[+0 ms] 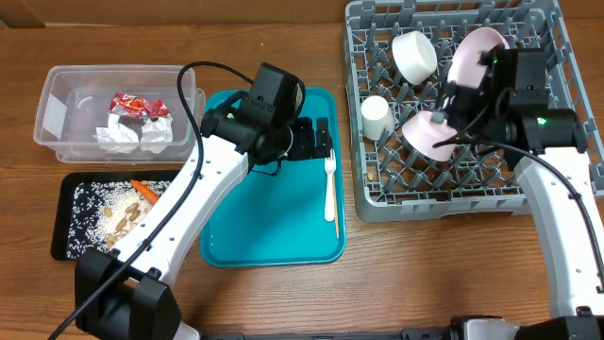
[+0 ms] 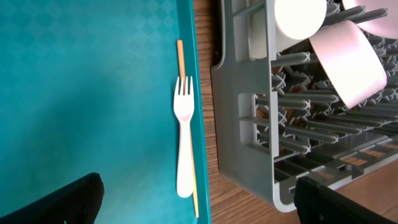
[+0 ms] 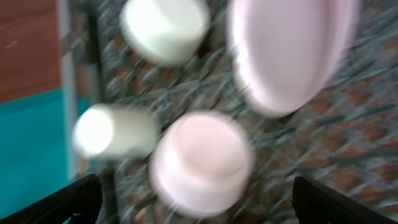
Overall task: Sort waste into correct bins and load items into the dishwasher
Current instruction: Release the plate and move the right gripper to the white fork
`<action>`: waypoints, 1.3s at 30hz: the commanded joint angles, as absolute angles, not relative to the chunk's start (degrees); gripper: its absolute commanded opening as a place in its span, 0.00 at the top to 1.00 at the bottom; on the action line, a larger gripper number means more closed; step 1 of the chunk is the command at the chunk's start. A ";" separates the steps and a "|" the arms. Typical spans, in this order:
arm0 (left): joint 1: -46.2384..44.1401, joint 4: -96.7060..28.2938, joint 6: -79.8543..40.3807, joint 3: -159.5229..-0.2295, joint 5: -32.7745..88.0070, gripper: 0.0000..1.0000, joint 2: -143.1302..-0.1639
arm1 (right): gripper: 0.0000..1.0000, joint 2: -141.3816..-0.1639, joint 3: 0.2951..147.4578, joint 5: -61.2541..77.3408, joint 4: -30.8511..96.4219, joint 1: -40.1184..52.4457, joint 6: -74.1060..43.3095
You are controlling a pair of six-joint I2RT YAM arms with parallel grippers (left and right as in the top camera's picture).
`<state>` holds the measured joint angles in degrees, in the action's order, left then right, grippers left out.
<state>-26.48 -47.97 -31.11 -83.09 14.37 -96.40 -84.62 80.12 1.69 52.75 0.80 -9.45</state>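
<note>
Fork (image 1: 329,184) on teal tray (image 1: 245,227) right edge, touching stick (image 1: 336,210), long axis along edge | left claw (image 1: 314,139) apart, empty, just left of fork (nearer arm) | right claw (image 1: 448,118) apart, empty, over rack (image 1: 363,194)

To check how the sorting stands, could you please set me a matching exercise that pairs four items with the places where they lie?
Things:
1. white plastic fork
2. red wrapper
3. carrot
4. pink plate

Places:
A. grey dish rack
B. black tray
C. teal tray
D. clear tub

Pairs: 1-C, 2-D, 3-B, 4-A.
</note>
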 commanded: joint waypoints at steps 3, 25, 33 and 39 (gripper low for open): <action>-26.26 -47.75 -31.88 -84.38 14.85 0.00 -95.44 | 0.00 -84.14 80.75 27.79 56.55 0.93 -11.16; -1.76 -78.43 -20.47 -110.10 -3.99 0.00 -95.44 | 0.05 -88.27 80.62 24.08 55.33 20.49 -18.26; 7.09 -79.83 -20.82 -109.97 -7.03 0.00 -95.46 | 0.10 -95.53 80.62 9.54 49.69 35.03 -22.85; 8.45 -79.85 -20.80 -109.97 -5.74 0.00 -95.46 | 0.11 -101.36 80.62 -5.23 47.83 40.07 -30.44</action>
